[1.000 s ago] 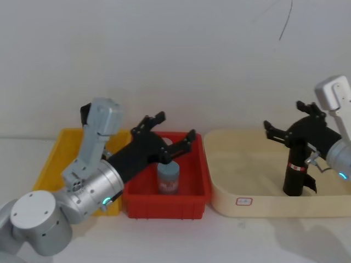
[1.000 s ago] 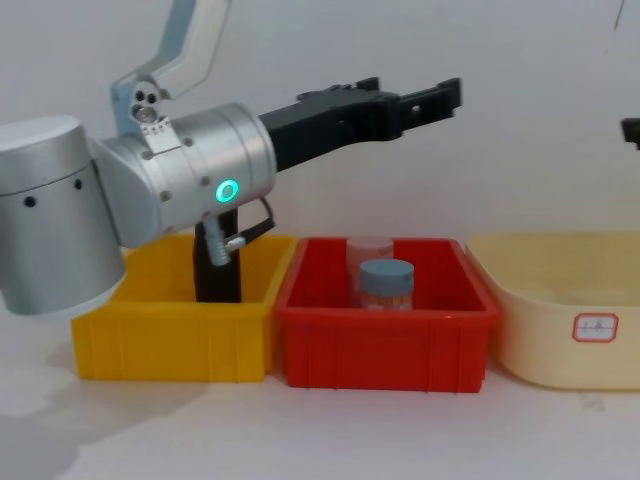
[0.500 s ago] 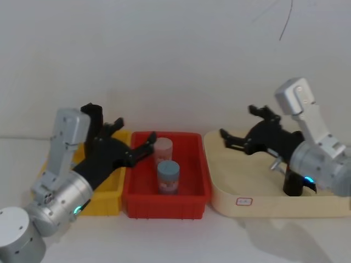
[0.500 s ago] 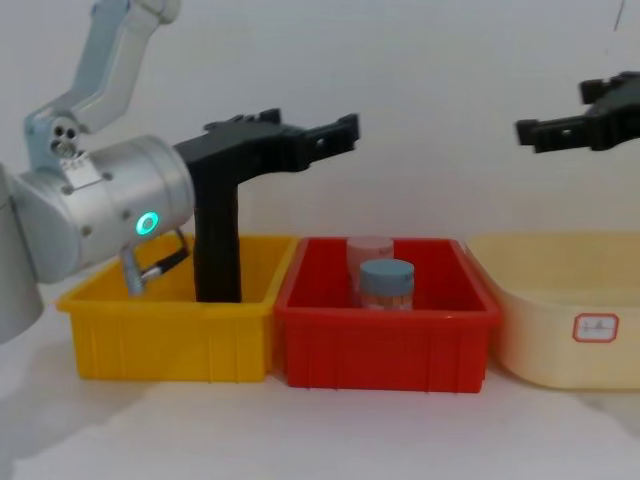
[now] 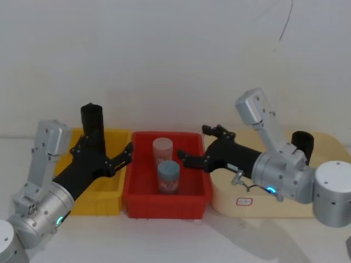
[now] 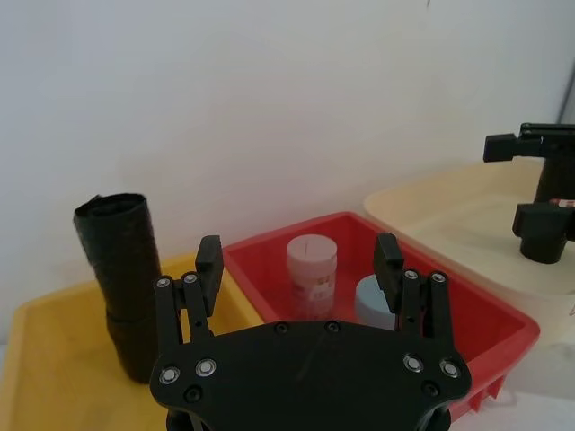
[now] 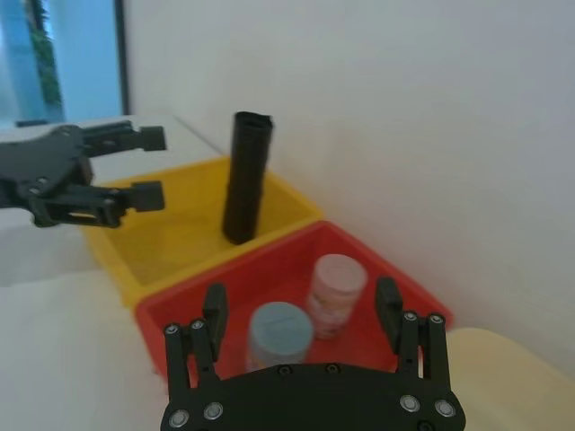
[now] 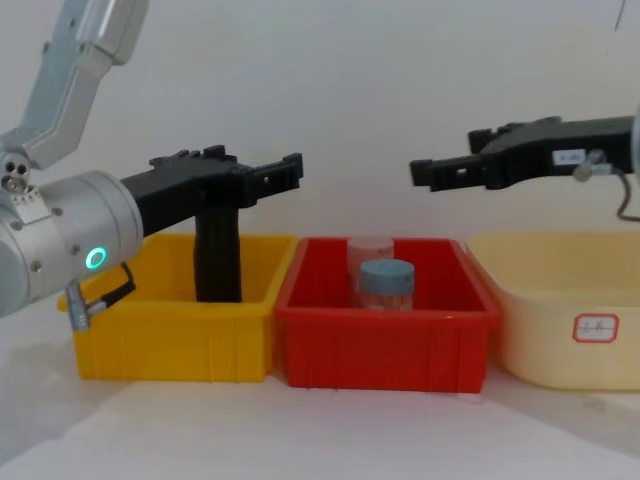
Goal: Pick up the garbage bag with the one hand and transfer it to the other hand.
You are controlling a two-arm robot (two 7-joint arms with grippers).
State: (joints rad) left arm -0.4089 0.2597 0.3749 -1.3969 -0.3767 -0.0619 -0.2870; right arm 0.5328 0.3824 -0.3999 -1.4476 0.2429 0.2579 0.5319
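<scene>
Desk [image 8: 320, 430]: three containers in a row.

Cream tray [image 8: 540, 300], robot's right. A black cylinder [image 5: 303, 142] stands upright in it, long axis vertical, partly hidden behind the right arm.

Right pincer [image 7: 301, 293]: wide, empty, above the right side of the red bin [image 8: 385, 350]. It points toward the bag, which lies farther to the robot's left. The left arm is judged nearer, but the right already faces the bag.

Yellow bin [image 8: 170, 340], left. The garbage bag stands upright in it. Left pincer [image 6: 298, 251]: wide, empty, near the bag's top.

Red bin, middle: blue-lidded pot [image 8: 386, 280] in front of a pale pot [image 5: 162, 149].
</scene>
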